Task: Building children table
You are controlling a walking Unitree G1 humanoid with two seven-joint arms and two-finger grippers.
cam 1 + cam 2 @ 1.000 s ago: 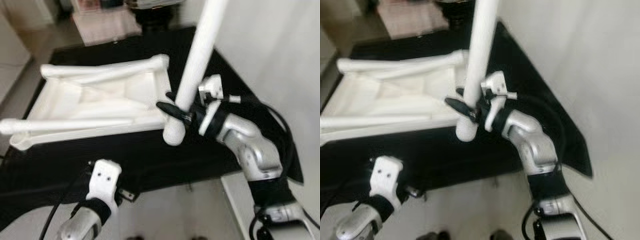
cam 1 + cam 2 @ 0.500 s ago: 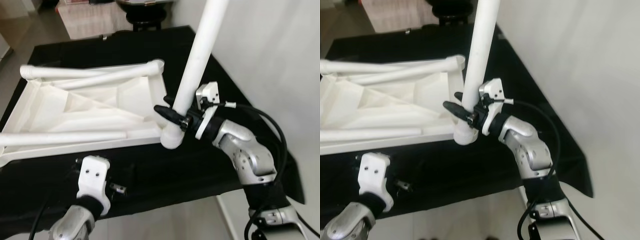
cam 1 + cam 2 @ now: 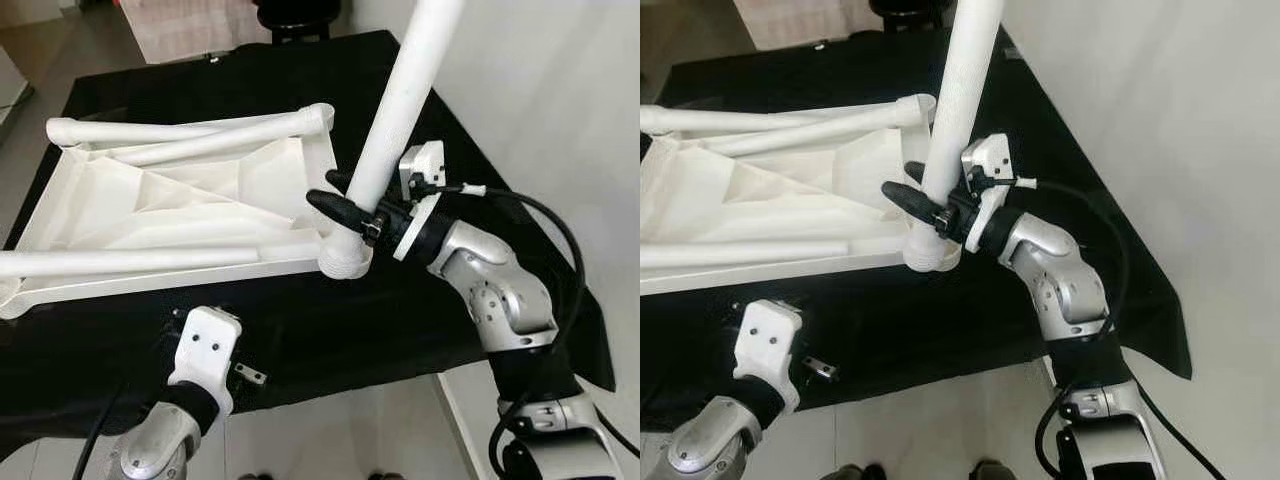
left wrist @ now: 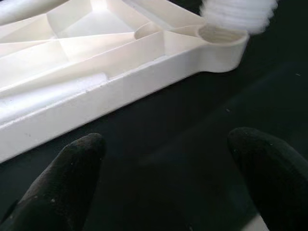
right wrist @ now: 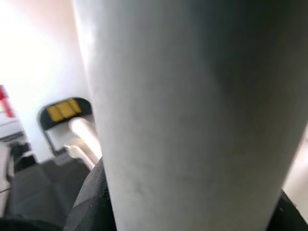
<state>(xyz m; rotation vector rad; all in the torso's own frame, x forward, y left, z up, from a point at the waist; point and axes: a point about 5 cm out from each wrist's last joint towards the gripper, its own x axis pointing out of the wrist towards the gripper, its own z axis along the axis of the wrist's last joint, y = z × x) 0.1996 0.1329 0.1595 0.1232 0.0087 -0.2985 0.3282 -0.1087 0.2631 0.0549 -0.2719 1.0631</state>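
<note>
My right pincer (image 3: 345,210), at centre frame, is clenched around a long white plastic table leg (image 3: 395,110) that slants toward the upper right; its threaded lower end sits at the corner socket of the white plastic upturned tabletop (image 3: 180,205). That tabletop lies in the left half of the frame on the black-covered counter (image 3: 330,320). My left pincer (image 4: 163,187) hovers released at lower left.
</note>
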